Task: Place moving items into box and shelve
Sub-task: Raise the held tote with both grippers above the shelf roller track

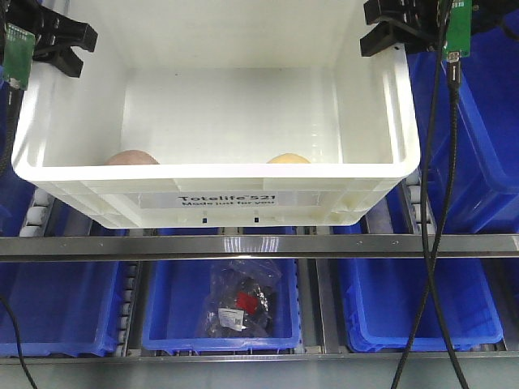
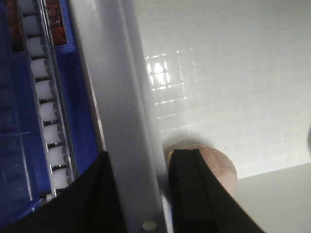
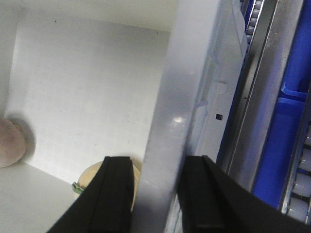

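A white box [image 1: 219, 174] labelled "Totelife 521" sits at the upper shelf level, its front over the metal rail. Inside lie a pinkish round item [image 1: 131, 158] at the left and a yellowish round item [image 1: 288, 159] at the right. My left gripper [image 1: 57, 44] is shut on the box's left wall [image 2: 116, 97], one finger inside next to the pinkish item [image 2: 218, 167]. My right gripper [image 1: 397, 28] is shut on the right wall [image 3: 189, 97], one finger inside over the yellowish item [image 3: 90, 179]. The pinkish item [image 3: 10, 143] also shows in the right wrist view.
A metal shelf rail [image 1: 259, 245] runs across below the box. Blue bins fill the lower shelf; the middle one holds a clear bag [image 1: 239, 304] with dark and red contents. A tall blue bin [image 1: 478, 121] stands to the right. White rollers [image 2: 46, 111] flank the box. Cables [image 1: 442, 203] hang at right.
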Controlling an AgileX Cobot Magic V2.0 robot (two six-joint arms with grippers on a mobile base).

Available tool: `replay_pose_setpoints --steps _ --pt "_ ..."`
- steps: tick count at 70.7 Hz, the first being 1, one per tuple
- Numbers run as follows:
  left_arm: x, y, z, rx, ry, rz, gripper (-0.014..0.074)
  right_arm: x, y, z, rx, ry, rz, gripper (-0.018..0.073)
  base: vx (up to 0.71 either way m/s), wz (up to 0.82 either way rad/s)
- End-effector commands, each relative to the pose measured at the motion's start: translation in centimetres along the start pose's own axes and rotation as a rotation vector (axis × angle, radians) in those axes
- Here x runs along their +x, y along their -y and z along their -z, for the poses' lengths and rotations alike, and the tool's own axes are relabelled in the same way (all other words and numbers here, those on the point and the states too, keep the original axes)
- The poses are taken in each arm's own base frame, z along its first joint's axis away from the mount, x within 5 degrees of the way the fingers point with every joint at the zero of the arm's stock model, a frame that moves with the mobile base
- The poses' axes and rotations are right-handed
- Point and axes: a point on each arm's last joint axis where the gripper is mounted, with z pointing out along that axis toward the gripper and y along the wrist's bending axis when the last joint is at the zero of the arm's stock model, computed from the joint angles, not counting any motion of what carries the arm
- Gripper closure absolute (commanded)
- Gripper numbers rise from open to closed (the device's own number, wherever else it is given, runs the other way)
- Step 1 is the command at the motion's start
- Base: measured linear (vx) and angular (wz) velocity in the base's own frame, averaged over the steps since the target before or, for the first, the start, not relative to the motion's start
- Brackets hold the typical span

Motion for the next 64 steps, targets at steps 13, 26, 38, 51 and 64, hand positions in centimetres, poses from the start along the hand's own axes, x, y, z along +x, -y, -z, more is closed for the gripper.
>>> replay_pose_setpoints --steps 13,26,38,51,64 --pt "-1.5 1.1 3.2 0.062 0.217 0.002 0.0613 -1.9 -2.2 1.8 -0.127 0.173 -0.015 0.0570 0.00 0.00" --pt "-1.5 1.1 3.1 0.062 0.210 0.003 0.0613 -1.9 -2.0 1.3 -0.125 0.163 -0.021 0.0570 0.00 0.00" --pt "-1.3 1.1 2.3 0.064 0.167 0.027 0.0613 -1.8 -1.8 0.7 -0.127 0.147 -0.026 0.0570 0.00 0.00" --pt "-1.5 1.1 1.5 0.062 0.153 0.027 0.0613 -1.9 -1.7 0.7 -0.122 0.156 -0.025 0.0570 0.00 0.00" --pt "-1.8 1.0 0.7 0.060 0.154 0.029 0.0613 -2.1 -1.7 0.7 -0.116 0.176 -0.007 0.0570 0.00 0.00"
